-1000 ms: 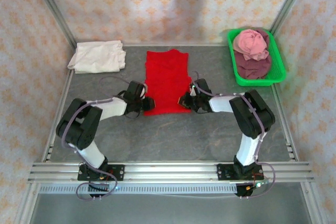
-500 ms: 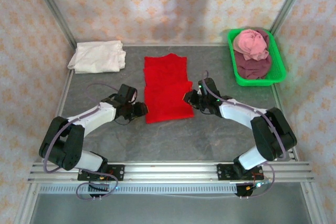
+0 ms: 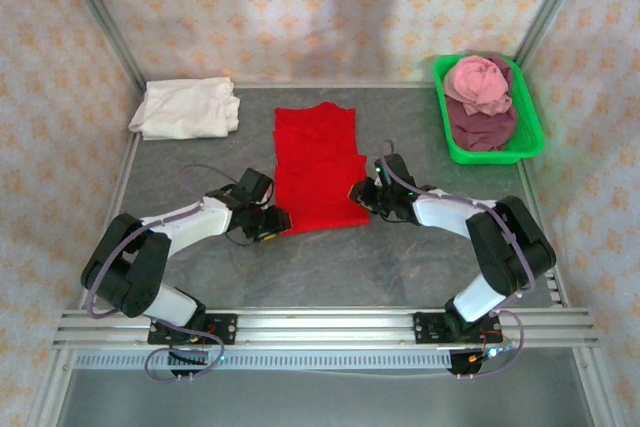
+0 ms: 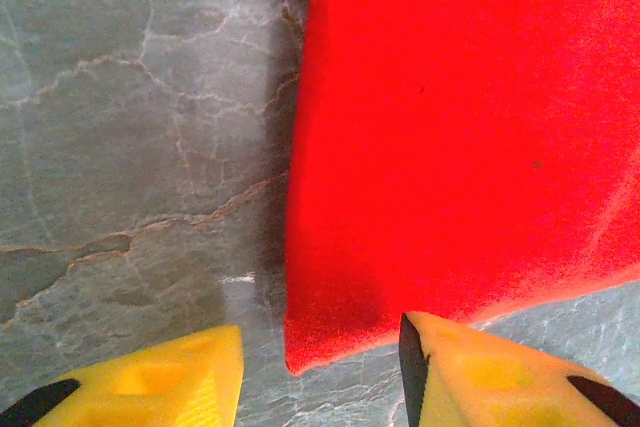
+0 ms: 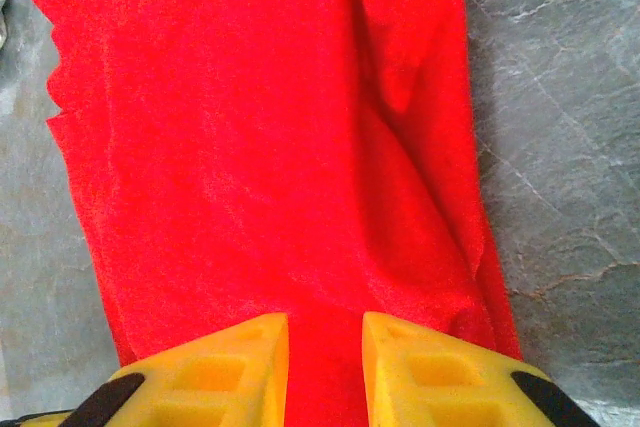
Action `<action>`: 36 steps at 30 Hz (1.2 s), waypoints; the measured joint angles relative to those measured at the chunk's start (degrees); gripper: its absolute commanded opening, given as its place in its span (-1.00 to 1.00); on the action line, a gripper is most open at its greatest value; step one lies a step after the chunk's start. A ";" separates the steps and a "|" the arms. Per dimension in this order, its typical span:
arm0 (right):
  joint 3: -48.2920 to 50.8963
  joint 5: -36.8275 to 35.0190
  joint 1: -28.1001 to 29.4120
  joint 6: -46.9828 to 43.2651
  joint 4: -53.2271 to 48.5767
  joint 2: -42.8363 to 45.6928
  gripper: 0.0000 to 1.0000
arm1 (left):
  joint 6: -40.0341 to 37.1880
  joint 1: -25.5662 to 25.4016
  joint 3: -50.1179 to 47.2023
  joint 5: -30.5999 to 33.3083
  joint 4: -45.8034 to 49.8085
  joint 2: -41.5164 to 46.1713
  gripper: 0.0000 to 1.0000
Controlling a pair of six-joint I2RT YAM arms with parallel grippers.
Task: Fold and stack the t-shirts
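A grey, marble-veined table fills the floor of the booth. Walls papered in a pale orange pattern close it in on three sides, and an aluminium rail runs across the near edge where both arms are bolted. The stone is bare behind both hands and out to the outer side of each arm, so there is open room there. The back wall is well apart from the fingertips.

The red t-shirt lies flat in a long strip between the two hands, running away from them toward the back wall. Well beyond the left gripper, toward its outer side, a cream-white t-shirt lies folded near the back corner. Far beyond the right gripper, on its outer side, a green tray holds a maroon t-shirt with a pink t-shirt bundled on top.

The left gripper sits low at the red shirt's near left corner. In its wrist view the yellow fingers stand wide apart, released, and the corner of the cloth lies on the stone between them, nearer the left-hand finger. The right gripper is at the shirt's right edge near its lower end. Its fingers stand close together with red cloth in the narrow gap, and I cannot tell whether they pinch it.
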State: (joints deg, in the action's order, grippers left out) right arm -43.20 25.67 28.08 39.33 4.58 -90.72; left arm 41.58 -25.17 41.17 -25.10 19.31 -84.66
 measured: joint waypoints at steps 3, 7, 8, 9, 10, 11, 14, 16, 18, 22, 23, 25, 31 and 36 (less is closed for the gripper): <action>0.00 0.00 0.00 -0.15 0.02 0.00 -0.49 | 0.24 -0.37 0.00 0.00 -0.15 -0.24 -0.10; 0.50 -0.07 0.00 -0.17 0.76 0.09 -0.49 | 0.46 -1.14 0.04 0.00 -0.92 -0.90 -0.16; 0.79 -0.13 0.00 -0.17 0.85 0.13 -0.49 | 0.50 -1.42 0.04 0.00 -1.16 -1.31 -0.18; 1.11 -0.22 0.00 -0.17 0.87 0.22 -0.49 | 0.61 -1.49 0.07 0.00 -1.38 -1.86 -0.22; 1.44 -0.22 0.00 -0.17 0.87 0.28 -0.49 | 0.59 -1.64 0.17 0.07 -1.42 -2.36 -0.26; 1.70 -0.22 0.00 -0.17 0.87 0.35 -0.49 | 0.63 -1.55 0.37 0.09 -1.31 -2.51 -0.29; 2.78 -0.35 0.00 -0.17 0.81 1.29 -0.49 | 0.87 -1.55 0.72 0.66 -0.55 -2.89 -0.49; 3.74 -0.70 0.00 -0.17 0.66 2.84 -0.48 | 0.81 -1.57 0.79 1.36 -0.09 -2.99 -0.58; 4.94 -1.16 0.00 -0.17 0.39 5.01 -0.45 | 0.76 -1.57 0.81 1.88 0.46 -2.99 -0.72; 8.07 -0.74 -1.03 0.04 0.39 9.62 -0.25 | 0.59 -1.86 1.22 2.60 -0.09 -3.13 -0.95; 8.61 -0.39 -1.42 0.24 0.33 10.16 -0.21 | 0.52 -1.92 1.22 2.64 -0.37 -3.13 -0.99; 9.57 0.61 -2.27 0.28 0.07 10.75 -0.17 | 0.39 -2.10 1.22 2.95 -0.48 -3.15 -1.00; 11.41 4.17 -2.38 0.39 -0.74 10.84 -0.09 | 0.37 -2.12 1.22 3.30 -0.46 -3.15 -1.00; 11.58 6.51 -2.38 0.81 0.22 9.88 -0.12 | 0.35 -2.12 1.22 3.34 -0.46 -3.13 -1.00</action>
State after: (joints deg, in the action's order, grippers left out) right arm -31.62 32.18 25.69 40.14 4.80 -80.84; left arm 41.93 -27.29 42.39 -21.76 18.85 -87.79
